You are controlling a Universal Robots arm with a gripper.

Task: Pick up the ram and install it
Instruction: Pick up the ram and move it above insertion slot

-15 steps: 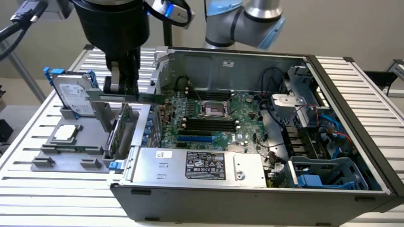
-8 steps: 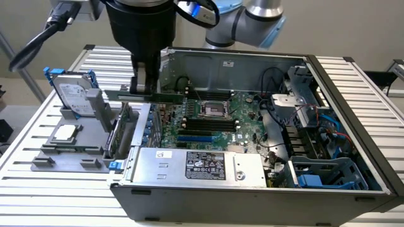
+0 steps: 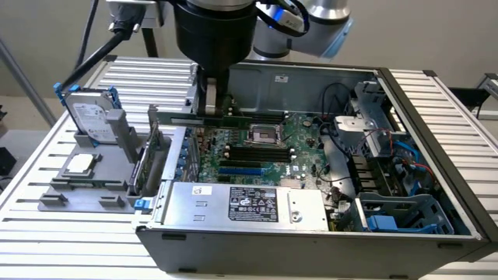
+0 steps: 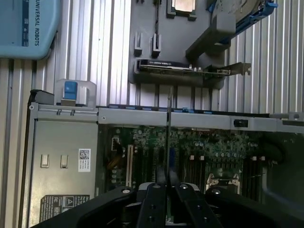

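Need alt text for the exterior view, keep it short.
The gripper holds the ram level between its fingers, over the open computer case and its motherboard. At the exterior view's left, a grey tray carries an upright hard drive and a square silver chip.

The table [image 3: 74, 248] is a bed of pale ribbed metal slats [image 4: 95, 47]. Two things stand directly on it. An open computer case [image 3: 311, 248] lies on its side straight beneath the gripper [image 3: 210, 112], its open face turned up toward the tool and its near wall [image 4: 166, 116] just ahead of the fingertips [image 4: 156, 199]. A flat grey fixture tray [image 3: 78, 195] rests on the slats beside the case, off to the exterior view's left of the gripper and lower than it, outside the case wall [image 4: 147, 28]. Bare slats show around both.
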